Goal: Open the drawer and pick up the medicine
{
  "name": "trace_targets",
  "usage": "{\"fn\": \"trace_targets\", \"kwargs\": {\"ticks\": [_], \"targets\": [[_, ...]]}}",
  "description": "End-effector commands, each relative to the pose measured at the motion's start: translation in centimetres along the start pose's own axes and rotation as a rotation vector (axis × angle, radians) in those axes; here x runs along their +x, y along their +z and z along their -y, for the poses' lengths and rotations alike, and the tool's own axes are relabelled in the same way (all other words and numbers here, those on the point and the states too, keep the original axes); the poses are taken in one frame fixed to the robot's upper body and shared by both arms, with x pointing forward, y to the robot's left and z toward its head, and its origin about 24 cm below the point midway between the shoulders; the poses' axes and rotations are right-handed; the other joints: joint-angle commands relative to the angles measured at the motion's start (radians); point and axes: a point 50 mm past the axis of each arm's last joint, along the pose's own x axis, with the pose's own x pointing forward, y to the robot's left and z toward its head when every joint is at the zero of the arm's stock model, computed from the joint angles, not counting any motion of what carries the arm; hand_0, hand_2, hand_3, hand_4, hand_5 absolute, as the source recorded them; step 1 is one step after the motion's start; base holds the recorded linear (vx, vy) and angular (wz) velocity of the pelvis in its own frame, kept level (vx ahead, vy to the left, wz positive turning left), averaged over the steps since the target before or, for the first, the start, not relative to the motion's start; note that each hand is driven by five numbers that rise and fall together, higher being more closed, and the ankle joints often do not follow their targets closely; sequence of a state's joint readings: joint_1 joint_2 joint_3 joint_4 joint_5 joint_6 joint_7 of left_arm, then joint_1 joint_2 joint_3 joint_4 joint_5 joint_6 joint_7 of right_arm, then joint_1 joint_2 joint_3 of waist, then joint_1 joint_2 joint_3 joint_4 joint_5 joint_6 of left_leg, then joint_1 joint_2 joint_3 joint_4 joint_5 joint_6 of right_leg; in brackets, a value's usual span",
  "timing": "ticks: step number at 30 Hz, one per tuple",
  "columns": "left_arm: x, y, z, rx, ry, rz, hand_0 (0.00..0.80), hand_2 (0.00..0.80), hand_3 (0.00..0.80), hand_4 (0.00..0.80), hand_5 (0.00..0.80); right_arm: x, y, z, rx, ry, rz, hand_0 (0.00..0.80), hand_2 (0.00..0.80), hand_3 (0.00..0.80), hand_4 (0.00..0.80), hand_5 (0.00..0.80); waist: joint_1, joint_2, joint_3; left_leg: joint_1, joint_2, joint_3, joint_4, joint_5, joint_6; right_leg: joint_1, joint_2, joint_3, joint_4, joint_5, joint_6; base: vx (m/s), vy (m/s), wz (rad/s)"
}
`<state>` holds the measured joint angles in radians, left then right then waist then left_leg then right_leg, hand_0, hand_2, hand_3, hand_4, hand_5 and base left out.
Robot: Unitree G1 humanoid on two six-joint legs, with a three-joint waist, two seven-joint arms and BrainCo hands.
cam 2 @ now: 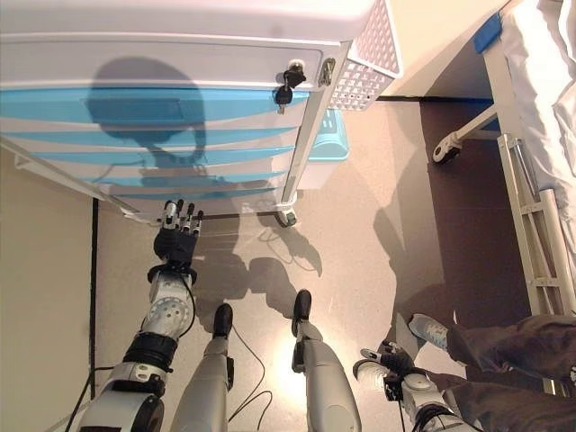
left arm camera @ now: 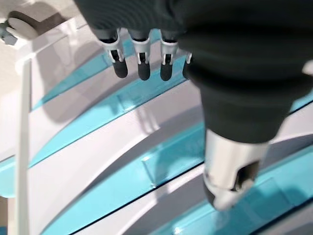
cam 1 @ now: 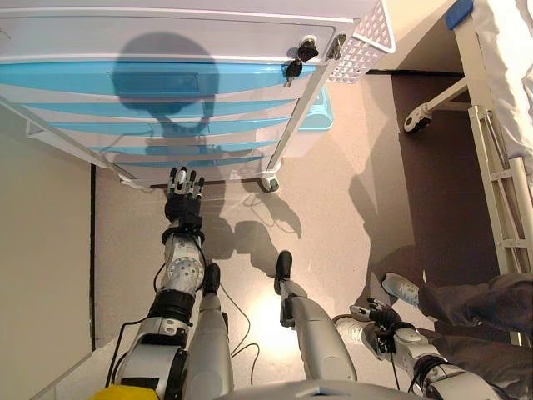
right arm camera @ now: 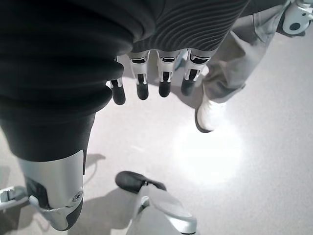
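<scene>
Left hand (cam 1: 184, 200) raised at the lower drawers (cam 1: 158, 125) of the cart (cam 1: 191, 37), fingers (left arm camera: 142, 66) straight, holding nothing, just short of the blue fronts. Drawers all closed; medicine not visible. Right hand (cam 1: 379, 321) hangs low, relaxed, empty, well apart

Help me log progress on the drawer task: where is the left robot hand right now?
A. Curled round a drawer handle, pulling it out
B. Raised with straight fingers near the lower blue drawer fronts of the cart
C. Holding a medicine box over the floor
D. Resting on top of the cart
B: the left robot hand reaches, fingers straight and holding nothing, toward the lower blue drawers of the cart, which all look closed.
</scene>
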<state>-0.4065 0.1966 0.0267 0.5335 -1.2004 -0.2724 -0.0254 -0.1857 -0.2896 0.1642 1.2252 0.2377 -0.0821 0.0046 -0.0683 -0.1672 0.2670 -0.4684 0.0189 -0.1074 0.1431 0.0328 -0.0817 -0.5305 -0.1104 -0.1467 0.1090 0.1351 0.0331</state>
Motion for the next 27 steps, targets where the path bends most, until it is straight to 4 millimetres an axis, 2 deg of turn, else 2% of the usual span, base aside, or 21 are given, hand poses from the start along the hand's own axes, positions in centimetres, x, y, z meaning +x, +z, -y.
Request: {"fn": "trace_targets", "kwargs": {"ticks": [1, 11, 27], "targets": [[1.5, 3.1, 2.6, 0.024, -0.108, 0.125, 0.0, 0.0, 0.0, 0.0, 0.0, -0.5, -1.7, 1.6, -0.007, -0.047, -0.046, 0.0, 0.0, 0.0, 0.0, 0.0, -0.017, -0.013, -0.018, -0.061, -0.043, -0.003, 0.027, -0.015, 0.069, 0.008, 0.022, 0.009, 0.071, -0.058, 0.059, 0.0, 0.0, 0.0], [2.4, 5.2, 4.4, 0.067, -0.174, 0.188, 0.0, 0.0, 0.0, 0.0, 0.0, -0.5, -1.5, 1.9, -0.026, -0.04, -0.044, 0.0, 0.0, 0.0, 0.0, 0.0, -0.023, -0.02, -0.032, -0.061, -0.042, 0.0, 0.024, -0.017, 0.069, 0.007, 0.023, 0.011, 0.065, -0.054, 0.061, 0.0, 0.0, 0.0], [3.3, 7.3, 6.0, 0.128, -0.223, 0.239, 0.0, 0.0, 0.0, 0.0, 0.0, -0.5, -1.3, 2.3, -0.046, -0.038, -0.043, 0.0, 0.0, 0.0, 0.0, 0.0, -0.031, -0.022, -0.038, -0.072, -0.044, 0.009, 0.034, -0.023, 0.069, 0.005, 0.025, 0.019, 0.065, -0.054, 0.063, 0.003, 0.003, -0.01]]}}
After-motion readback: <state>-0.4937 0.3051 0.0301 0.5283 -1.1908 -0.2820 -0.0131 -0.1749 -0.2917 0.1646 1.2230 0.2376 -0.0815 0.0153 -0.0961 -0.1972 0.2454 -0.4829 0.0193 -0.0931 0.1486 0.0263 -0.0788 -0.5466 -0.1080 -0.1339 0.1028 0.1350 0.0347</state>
